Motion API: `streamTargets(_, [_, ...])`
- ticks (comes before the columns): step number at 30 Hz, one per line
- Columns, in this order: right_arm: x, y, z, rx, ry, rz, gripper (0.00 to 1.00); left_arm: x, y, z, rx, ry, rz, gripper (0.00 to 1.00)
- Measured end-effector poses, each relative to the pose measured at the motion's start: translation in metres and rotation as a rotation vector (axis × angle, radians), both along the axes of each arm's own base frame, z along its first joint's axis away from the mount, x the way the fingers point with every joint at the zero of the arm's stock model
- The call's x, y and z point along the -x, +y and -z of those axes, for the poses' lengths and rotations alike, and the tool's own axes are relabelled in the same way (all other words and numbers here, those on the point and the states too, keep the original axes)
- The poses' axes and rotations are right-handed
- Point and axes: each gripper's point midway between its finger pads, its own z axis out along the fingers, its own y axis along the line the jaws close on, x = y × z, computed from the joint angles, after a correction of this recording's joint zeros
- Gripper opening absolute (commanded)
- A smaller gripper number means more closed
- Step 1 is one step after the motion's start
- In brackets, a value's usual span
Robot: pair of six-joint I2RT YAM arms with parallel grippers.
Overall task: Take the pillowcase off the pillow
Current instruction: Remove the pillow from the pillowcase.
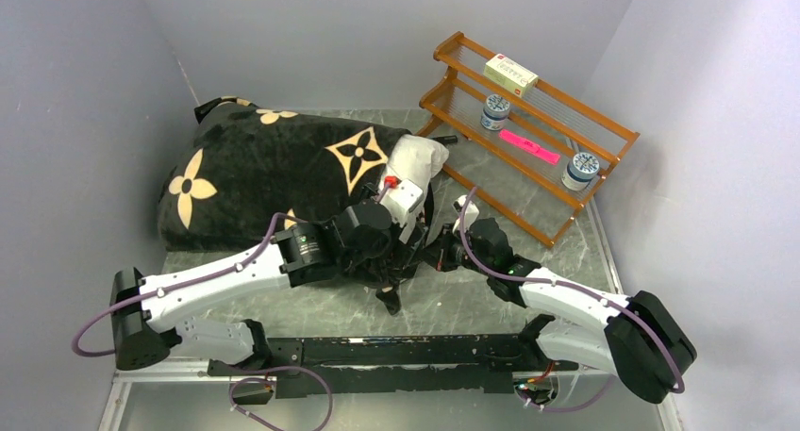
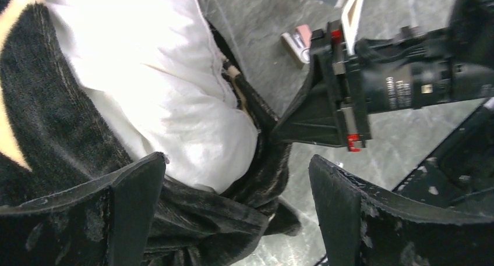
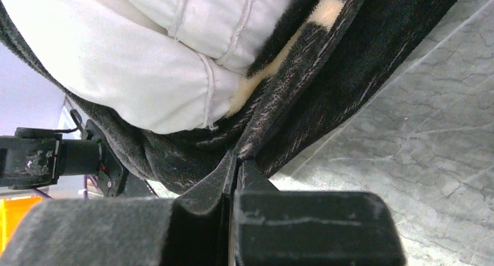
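The black pillowcase (image 1: 255, 167) with tan flower motifs lies at the back left, still covering most of the white pillow (image 1: 418, 156), whose corner sticks out at its open end. In the left wrist view my left gripper (image 2: 236, 205) stands open. Its fingers (image 2: 137, 210) hover above a bunched fold of pillowcase (image 2: 192, 219) below the bare pillow (image 2: 151, 68) without closing on it. My right gripper (image 3: 237, 161) is shut on the pillowcase (image 3: 326, 74) hem, just under the pillow (image 3: 134, 74). Seen from above, both grippers meet at the opening, the left gripper (image 1: 396, 261) beside the right gripper (image 1: 436, 256).
A wooden two-tier rack (image 1: 557, 181) stands at the back right, holding a small box (image 1: 510, 74), two jars (image 1: 495, 111) and a pink item (image 1: 528, 145). Grey walls close in on the left, back and right. Marbled tabletop (image 1: 472, 304) shows in front.
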Motion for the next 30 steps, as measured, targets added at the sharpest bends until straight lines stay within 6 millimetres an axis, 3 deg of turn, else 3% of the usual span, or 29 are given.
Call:
streamTargets(6, [0.000,0.000,0.000,-0.006,-0.005,0.000,0.00,-0.009,0.002,0.017,-0.112,-0.032,-0.002,0.97])
streamTargets(10, [0.000,0.000,0.001,-0.012,-0.006,0.001,0.00,-0.015,-0.011,0.024,-0.179,-0.029,0.011,0.97])
streamTargets(15, [0.001,0.000,0.001,-0.020,-0.004,0.005,0.00,-0.018,-0.015,0.048,-0.264,-0.021,-0.008,0.93])
streamTargets(26, [0.002,0.000,0.001,-0.037,-0.003,0.008,0.00,-0.037,-0.007,0.087,-0.369,-0.032,-0.177,0.95])
streamTargets(30, [0.002,0.001,0.001,-0.045,0.001,0.008,0.00,-0.045,-0.003,0.105,-0.413,-0.047,-0.239,0.90])
